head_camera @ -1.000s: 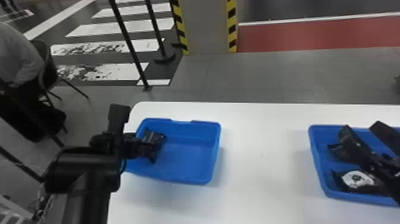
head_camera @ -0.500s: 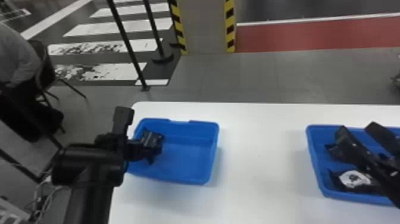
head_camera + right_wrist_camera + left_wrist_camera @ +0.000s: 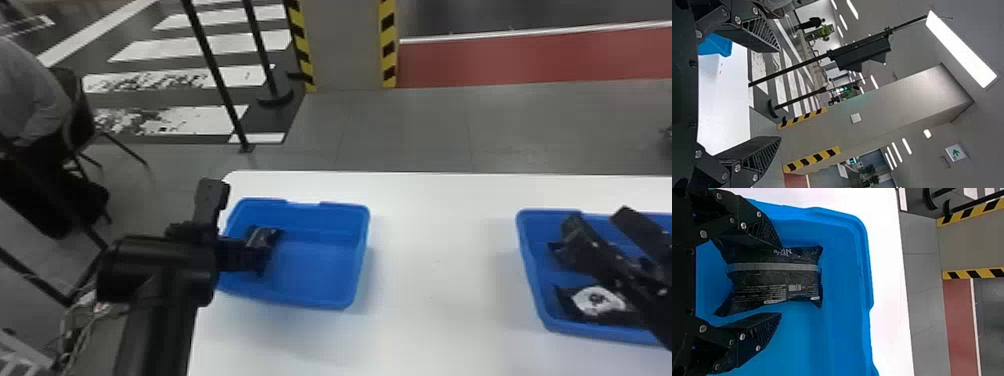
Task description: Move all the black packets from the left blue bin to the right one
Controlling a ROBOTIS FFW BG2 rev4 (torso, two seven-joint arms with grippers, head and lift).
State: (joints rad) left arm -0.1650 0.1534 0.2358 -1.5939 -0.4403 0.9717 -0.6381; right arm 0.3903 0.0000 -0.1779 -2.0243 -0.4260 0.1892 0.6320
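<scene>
The left blue bin [image 3: 320,300] sits close to the left edge of the white table [image 3: 435,280], and the tabletop gives a broad stretch of room between it and the right blue bin [image 3: 534,287]. In the left bin one black packet [image 3: 773,278] with a grey stripe lies toward the left end, its short end close to the far wall, with bare blue floor on its right. The left gripper [image 3: 235,255] reaches in over the left wall; in its own wrist view the fingers are spread around the packet, one overlapping a long edge, the other apart with a strip of blue between, so it is open; whether the first finger touches cannot be told. The right gripper [image 3: 600,220] is over the right bin, fingers wide apart with nothing between them. Under it lie a dark packet [image 3: 565,255] and a packet with a white label [image 3: 597,300]. The right arm hides part of that bin and the picture's edge cuts off its right end, so the count inside is uncertain. The left arm covers the left bin's near left corner.
</scene>
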